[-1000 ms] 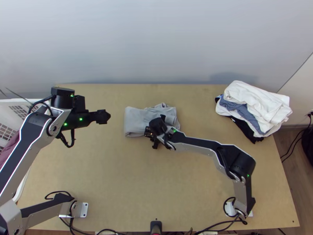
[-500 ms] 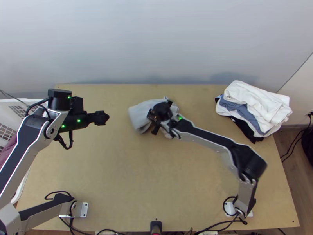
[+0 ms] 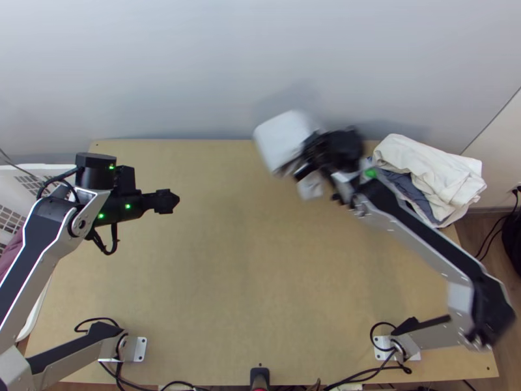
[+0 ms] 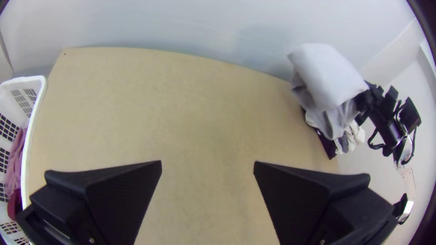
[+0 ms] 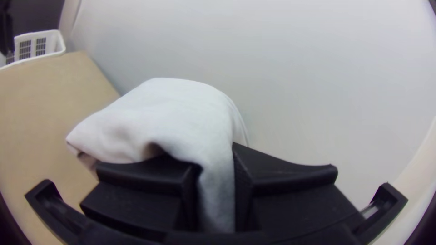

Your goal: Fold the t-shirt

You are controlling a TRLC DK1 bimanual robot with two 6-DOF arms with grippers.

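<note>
1. T-shirt (image 3: 283, 138): lt grey, folded into a compact bundle w/ some looser cloth hanging below. It's up off the tabletop (image 3: 215, 293), near the far edge, w/ the wall (image 3: 195, 65) behind.
2. R gripper (image 3: 307, 158): clamped on the T-shirt, a thick fold of cloth pinched btwn its two fingers (pretty snug, per R wrist view).
3. L gripper (image 3: 168, 201): over the tabletop's L side, well apart from the T-shirt; fingers spread wide in L wrist view, nothing btwn them.
4. Clothes pile (image 3: 426, 166): far R corner of tabletop, white on top, blue-grey cloth under.
5. Basket (image 4: 38, 86): white plastic, L of tabletop, w/ pink & dk red cloth inside.
</note>
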